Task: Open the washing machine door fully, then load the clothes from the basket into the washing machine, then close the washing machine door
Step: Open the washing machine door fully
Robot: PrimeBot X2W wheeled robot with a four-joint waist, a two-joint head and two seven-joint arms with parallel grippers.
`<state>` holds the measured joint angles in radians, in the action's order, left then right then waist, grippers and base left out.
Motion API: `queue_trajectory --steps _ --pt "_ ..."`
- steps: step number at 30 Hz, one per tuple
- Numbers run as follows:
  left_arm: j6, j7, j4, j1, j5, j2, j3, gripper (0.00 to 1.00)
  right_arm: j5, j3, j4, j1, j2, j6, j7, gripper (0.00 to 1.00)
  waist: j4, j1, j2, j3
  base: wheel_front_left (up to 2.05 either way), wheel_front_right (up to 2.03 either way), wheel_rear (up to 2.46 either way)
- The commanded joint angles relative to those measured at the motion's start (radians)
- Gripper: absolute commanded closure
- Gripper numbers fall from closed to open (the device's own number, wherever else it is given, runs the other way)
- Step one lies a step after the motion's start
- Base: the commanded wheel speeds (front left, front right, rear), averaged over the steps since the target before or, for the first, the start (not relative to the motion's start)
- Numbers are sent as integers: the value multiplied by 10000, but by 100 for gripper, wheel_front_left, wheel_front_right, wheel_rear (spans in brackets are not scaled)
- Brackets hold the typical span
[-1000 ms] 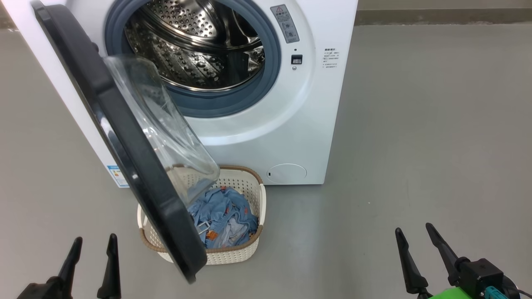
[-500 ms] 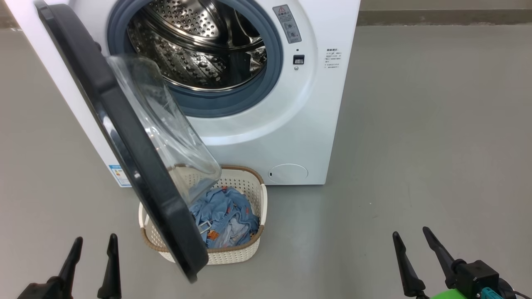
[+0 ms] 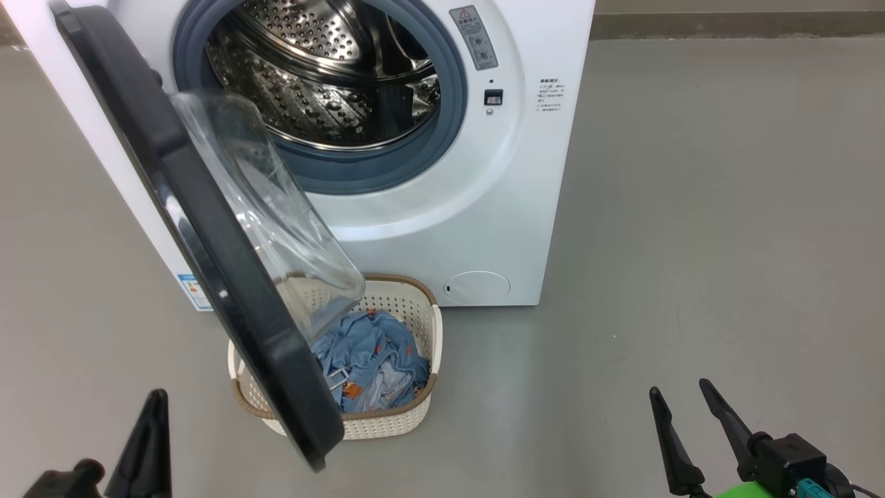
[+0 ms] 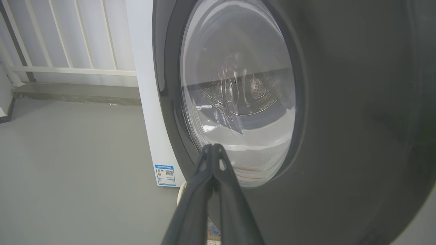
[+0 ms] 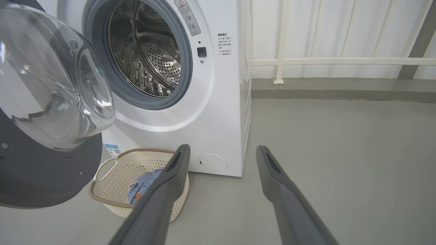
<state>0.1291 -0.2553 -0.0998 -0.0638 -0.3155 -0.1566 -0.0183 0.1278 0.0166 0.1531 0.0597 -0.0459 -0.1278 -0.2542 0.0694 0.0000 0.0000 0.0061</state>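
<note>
The white washing machine (image 3: 442, 228) stands ahead with its steel drum (image 3: 318, 76) bare. Its black-rimmed washing machine door (image 3: 207, 235) swings out partway, hanging over the cream basket (image 3: 415, 408) on the floor. Light blue clothes (image 3: 373, 360) lie in the basket. My left gripper (image 3: 153, 404) is shut with nothing in it, at the lower left, on the door's outer side. In the left wrist view its joined tips (image 4: 213, 148) point at the door glass (image 4: 238, 85). My right gripper (image 3: 681, 394) stands open at the lower right, apart from the basket (image 5: 115, 190) and clothes (image 5: 143, 185).
Grey floor (image 3: 691, 242) stretches to the right of the machine. A white railing (image 5: 340, 61) and a low kerb run behind. A blue label sticker (image 4: 166, 175) sits low on the machine's left side, and a round filter cap (image 3: 477, 287) low on its front.
My left gripper's fingers have closed together. The right gripper has sunk slightly in the head view. Door, basket and clothes stay where they were.
</note>
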Motion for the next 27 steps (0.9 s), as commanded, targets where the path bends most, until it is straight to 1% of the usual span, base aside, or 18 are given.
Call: queue_trajectory --steps 1,6,10,14,19,20,24,27 --pt "16 -65 367 371 -79 -184 -436 100 37 -255 -207 -459 -43 -29 -76 0 16 0 0 5 0 0 0" --pt "16 -65 1225 658 -50 -254 -699 100 47 -240 -185 -471 -43 -29 -76 0 92 0 0 19 0 0 0" --pt "16 -65 2141 1049 -72 -450 -947 100 59 -295 -107 -471 -43 -29 -76 0 142 0 0 28 0 0 0" --pt "16 -65 3138 1535 -225 -608 -942 100 68 -336 -14 -516 -43 -29 -76 0 171 0 0 15 0 0 0" --pt "16 -65 4228 2143 -310 -977 -169 100 117 -420 109 -527 -43 -29 -76 0 202 0 0 18 0 0 0" --pt "16 -65 4228 2143 -310 -977 -169 100 117 -420 109 -527 -43 -29 -76 0 202 0 0 18 0 0 0" --pt "16 -65 4711 2665 -355 -1285 611 100 141 -480 213 -554 -43 -29 -76 0 190 0 0 52 0 0 0" --pt "16 -65 4977 2885 -186 -1361 1149 100 186 -530 289 -566 -43 -29 -76 0 165 0 0 67 0 0 0"
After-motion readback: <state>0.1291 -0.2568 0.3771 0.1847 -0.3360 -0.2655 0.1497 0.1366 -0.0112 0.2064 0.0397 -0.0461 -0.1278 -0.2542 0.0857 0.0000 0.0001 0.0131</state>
